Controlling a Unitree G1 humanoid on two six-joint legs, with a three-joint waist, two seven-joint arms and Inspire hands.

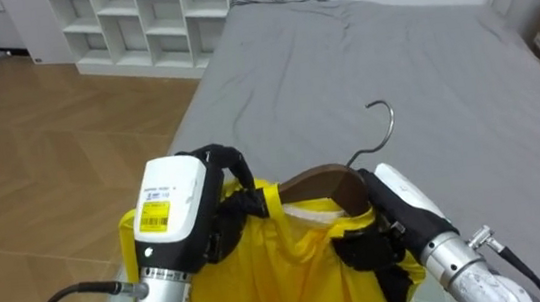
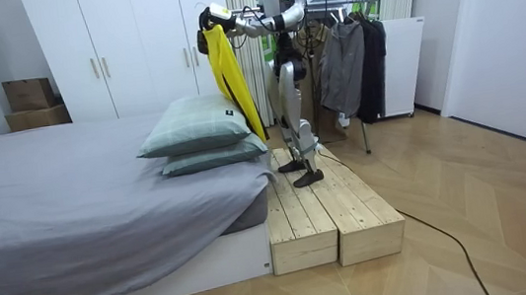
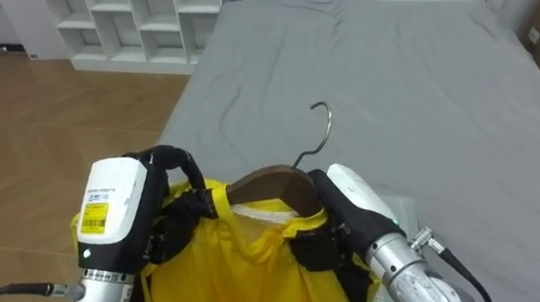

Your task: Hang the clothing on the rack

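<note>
Hands gripping yellow garment at both shoulders.
Fingers of left hand are shut and those of right hand are curling shut on the cloth over each end of the wooden hanger, holding it up over the grey bed. Garment is looking bright, thin, light and floppy, likely sliding on wood; I'd be taking it by the stiff hanger or metal hook.

I see the robot on the platform beside the bed, the clothes rack behind it. The garment hangs on its hanger between left hand and right hand, over the bed's edge; shelves stand beyond, leftward.
</note>
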